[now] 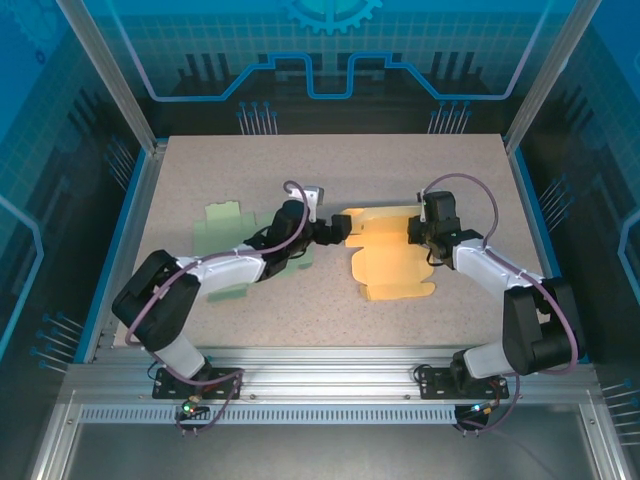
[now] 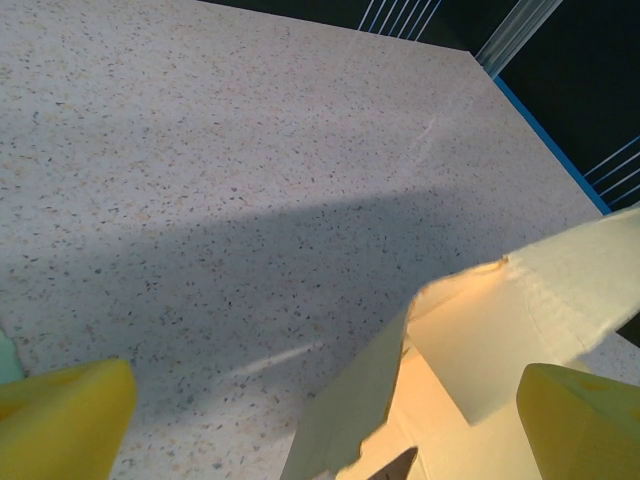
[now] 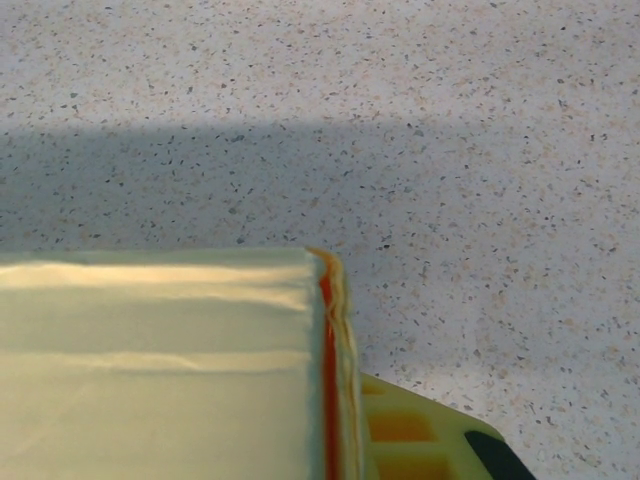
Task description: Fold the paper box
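While the right tool [image 1: 417, 236] clamps the yellow paper box [image 1: 385, 262], the left tool [image 1: 343, 227] stands spread wide, holding nothing.

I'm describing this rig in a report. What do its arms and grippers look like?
The left arm and right arm have black joint housings joined by silver-white links. A mauve cable loops along each. The left gripper has yellow fingers; the right gripper has a yellow finger with square moulded pockets.
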